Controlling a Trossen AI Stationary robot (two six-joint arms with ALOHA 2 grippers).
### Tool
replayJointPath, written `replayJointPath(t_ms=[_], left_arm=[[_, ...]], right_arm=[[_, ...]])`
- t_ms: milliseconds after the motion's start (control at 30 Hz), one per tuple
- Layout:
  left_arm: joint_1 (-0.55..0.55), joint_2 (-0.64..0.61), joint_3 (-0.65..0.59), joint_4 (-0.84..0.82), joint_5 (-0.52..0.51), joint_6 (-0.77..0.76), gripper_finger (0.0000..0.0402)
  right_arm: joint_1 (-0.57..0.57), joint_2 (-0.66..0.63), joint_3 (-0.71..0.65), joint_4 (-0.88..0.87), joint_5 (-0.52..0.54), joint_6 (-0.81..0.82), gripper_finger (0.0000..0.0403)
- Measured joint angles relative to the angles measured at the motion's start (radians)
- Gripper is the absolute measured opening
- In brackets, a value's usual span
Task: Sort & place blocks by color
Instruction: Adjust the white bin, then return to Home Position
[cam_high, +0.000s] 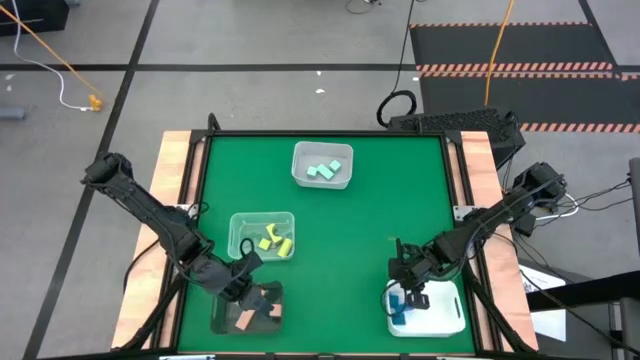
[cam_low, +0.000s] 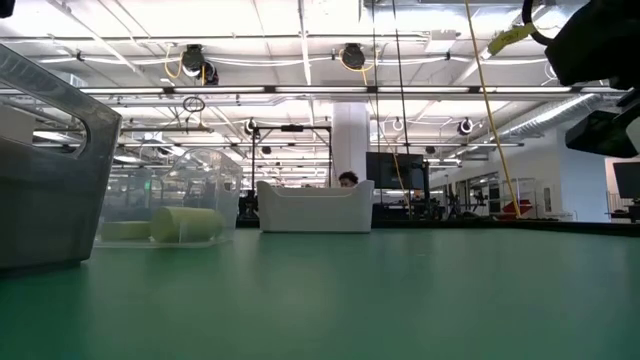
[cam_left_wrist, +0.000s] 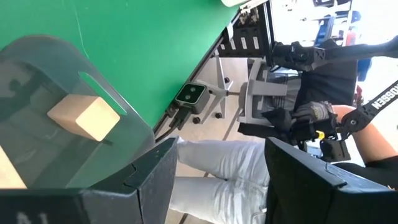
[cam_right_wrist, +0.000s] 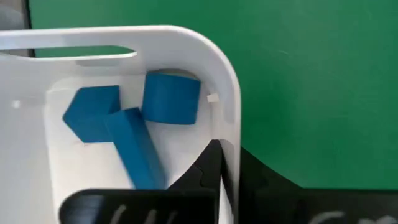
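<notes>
Four containers on the green table, every block already inside one, read from left to right. Nearest the left front corner: dark tray, holding tan-pink blocks (one pale cube plain in the left wrist view, behind the smoky curved wall). Left gripper hovering over that tray's right part, fingers parted fairly wide, nothing between them; only a person's pale trousers and the table's edge visible through the gap. Just beyond the dark tray: clear bin, with yellow blocks lying together toward its right side, one showing as a pale rounded piece in the low view. Farther back, near the middle of the table: opaque pale grey bin with mint green blocks grouped inside. At the right front: white tray, blue blocks bunched in its left end; three seen close in the right wrist view, two chunky pieces and a longer bar leaning between them, all touching. Right gripper low over that left end, fingers closed on the white tray's rim.
</notes>
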Motion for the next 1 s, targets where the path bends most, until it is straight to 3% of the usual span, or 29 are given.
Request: replayJointPath(t_ms=[167, 333, 667, 867, 1000], left_arm=[[0.0, 0.0, 0.0, 0.0, 0.0, 0.0, 0.0244], [0.0, 0.0, 0.0, 0.0, 0.0, 0.0, 0.0244], [0.0, 0.0, 0.0, -0.002, -0.001, 0.0, 0.0244], [0.017, 0.0, 0.0, -0.015, -0.017, 0.002, 0.0244], [0.018, -0.004, 0.0, 0.069, -0.023, 0.212, 0.0244]], right_arm=[[0.001, -0.005, -0.003, 0.061, -0.002, 0.001, 0.0], [0.0, -0.005, -0.005, 0.09, -0.078, -0.001, 0.0018], [0.0, -0.015, -0.005, 0.088, -0.108, 0.012, 0.014], [-0.026, -0.112, -0.005, 0.085, -0.207, 0.096, 0.0201], [-0.048, -0.232, -0.005, 0.086, -0.208, 0.121, 0.0217]])
